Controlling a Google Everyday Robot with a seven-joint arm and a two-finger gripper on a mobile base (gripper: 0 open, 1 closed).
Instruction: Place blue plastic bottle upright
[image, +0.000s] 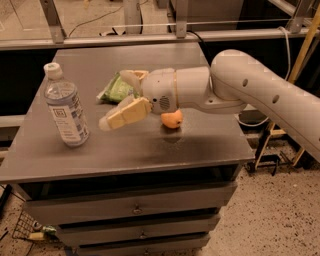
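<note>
Gripper is hanging open and empty just above the counter. The bottle is standing straight up near its fingertips, cap on top, seemingly not touching them.

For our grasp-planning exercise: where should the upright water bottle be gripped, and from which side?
Grip the water bottle across its straight labelled body, level from the picture's right, where the open gripper hangs above the table; it stands upright and narrows toward the cap.
</note>
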